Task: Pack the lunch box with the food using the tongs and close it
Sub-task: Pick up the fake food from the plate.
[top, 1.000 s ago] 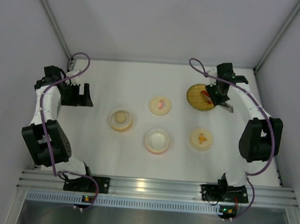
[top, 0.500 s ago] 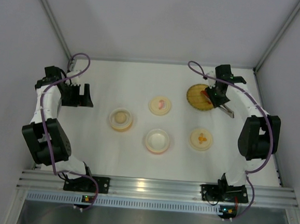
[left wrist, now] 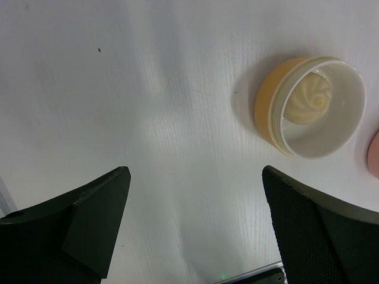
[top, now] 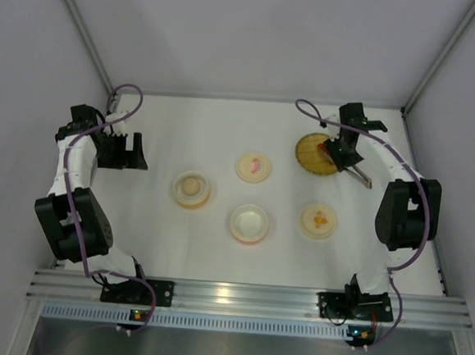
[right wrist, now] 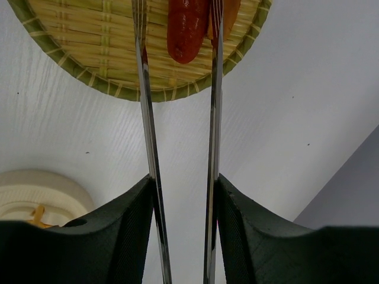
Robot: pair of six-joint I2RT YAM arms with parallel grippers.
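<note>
The right jaws are closed on the tongs (right wrist: 147,118), pressing their two silver arms from either side so that the arms run nearly parallel with a narrow gap between them. The arms reach forward over the plate (right wrist: 89,53), and a red sausage (right wrist: 186,32) lies on the weave between them. A second, more orange piece (right wrist: 230,15) sits just beside it, partly behind the right-hand arm. The tips of the tongs are cut off by the top of the wrist view, so I cannot tell whether they pinch the sausage. From above, the plate is at the far right of the table (top: 225,127), under the right arm (top: 399,211). A cream lid with an orange mark (top: 319,220) lies nearer the bases, well apart from the plate.

The left jaws stand wide open with nothing between them, over bare table at the far left. Ahead of them a yellow bowl (left wrist: 266,106) holds the cream ball (left wrist: 308,100). A pink bowl (top: 249,223) sits near the middle of the table, and a lid with a pink mark (top: 253,166) lies beyond it
</note>
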